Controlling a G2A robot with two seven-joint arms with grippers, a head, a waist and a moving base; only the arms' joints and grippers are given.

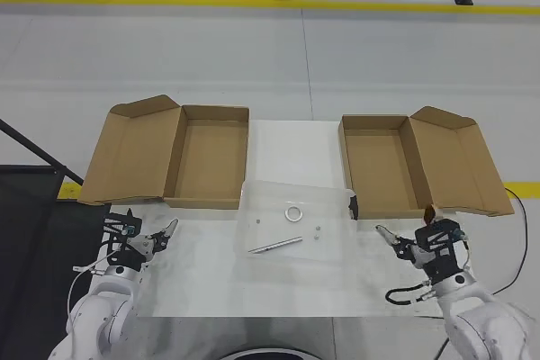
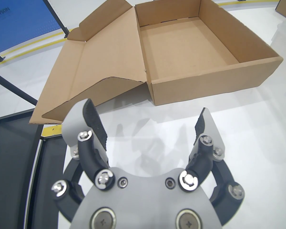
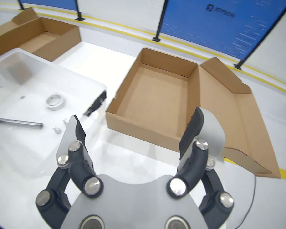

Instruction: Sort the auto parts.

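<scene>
A clear plastic tray (image 1: 252, 191) (image 3: 4, 55) sits mid-table. In it lie a silver ring (image 1: 293, 213) (image 3: 55, 101), a thin metal rod (image 1: 276, 244) (image 3: 16, 122) and a few tiny parts (image 1: 317, 229). A small black part (image 1: 353, 207) (image 3: 95, 104) leans at the tray's right rim. My left gripper (image 1: 149, 230) (image 2: 146, 120) hovers open over bare table in front of the left cardboard box (image 1: 207, 153) (image 2: 188, 36). My right gripper (image 1: 403, 232) (image 3: 137, 132) is open too, near the front of the right cardboard box (image 1: 378, 166) (image 3: 157, 94). Both boxes look empty.
Each box has its lid flap (image 1: 130, 148) (image 1: 459, 157) folded outward, overhanging the table's sides. A black frame (image 2: 14, 144) borders the table at the left. White table (image 1: 297, 288) stretches in front of the tray.
</scene>
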